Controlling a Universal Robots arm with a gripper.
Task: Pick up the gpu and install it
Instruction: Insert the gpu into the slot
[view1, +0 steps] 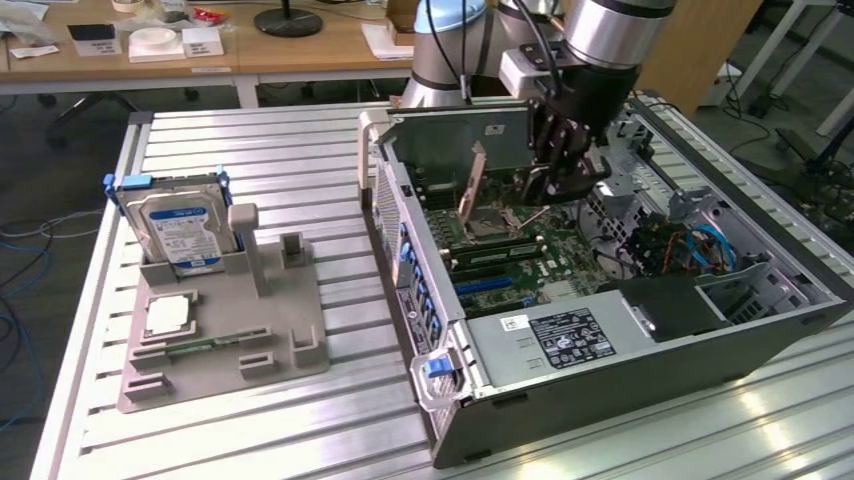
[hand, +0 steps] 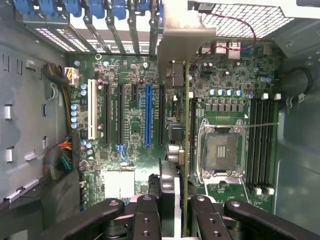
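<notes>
Wrist view: the gripper (hand: 172, 202) has its fingers (hand: 146, 220) clamped narrowly on the gpu (hand: 186, 130), seen edge-on, with its silver bracket (hand: 182, 35) toward the rear slot covers. In the exterior view's upper centre-right, the arm (view1: 614, 40) points straight down, with the card upright over the motherboard (view1: 501, 265) inside the open computer case (view1: 641, 370).

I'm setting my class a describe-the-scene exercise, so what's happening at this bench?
The robot arm's gripper is closed on the gpu, holding it edge-on above the motherboard in the open computer case. The card is not seated in a slot; the blue slot is empty. A hard drive stands in a grey holder beside the case.
</notes>
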